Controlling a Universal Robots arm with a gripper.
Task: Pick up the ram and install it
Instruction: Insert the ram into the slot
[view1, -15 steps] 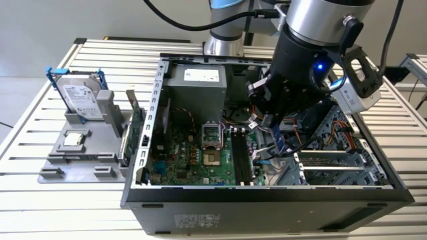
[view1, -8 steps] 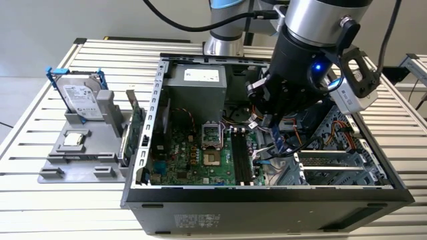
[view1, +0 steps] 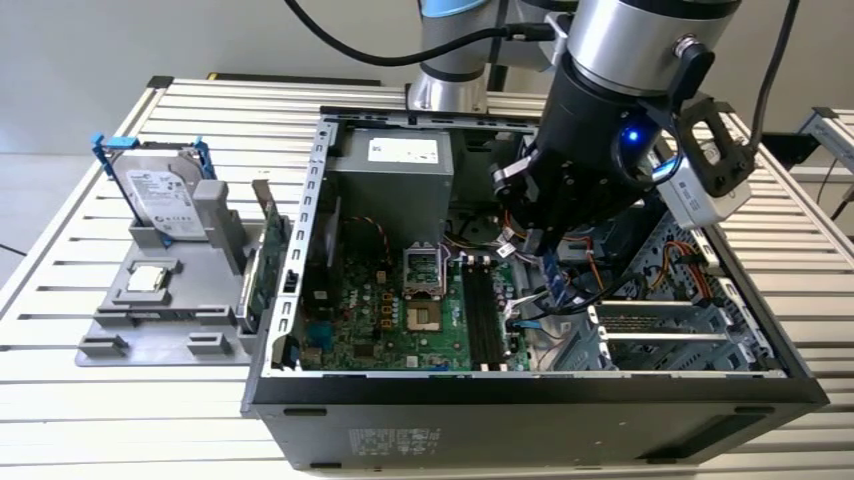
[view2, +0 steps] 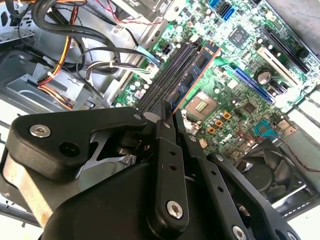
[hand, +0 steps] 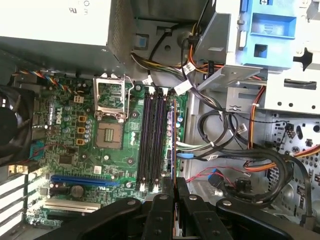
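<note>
The ram (view2: 194, 72) is a thin blue stick with dark chips and an orange edge, and my gripper (view2: 168, 114) is shut on one end of it. In the first wrist view the ram (hand: 173, 135) shows edge-on, in line with the black memory slots (hand: 151, 140) and just beside them on the cable side. There my gripper (hand: 174, 182) sits beside the slots' near end. In the exterior view my gripper (view1: 534, 242) hangs inside the open computer case, to the right of the slots (view1: 482, 315) on the green motherboard (view1: 387, 320). Whether the ram touches a slot I cannot tell.
Bundles of cables (view1: 574, 285) crowd the drive-bay side of the slots. The CPU socket (view1: 422, 268) and the power supply (view1: 400, 160) lie on the other side. Outside the case, a grey fixture (view1: 160, 310) carries a silver hard drive (view1: 163, 195) and a green expansion card (view1: 271, 250).
</note>
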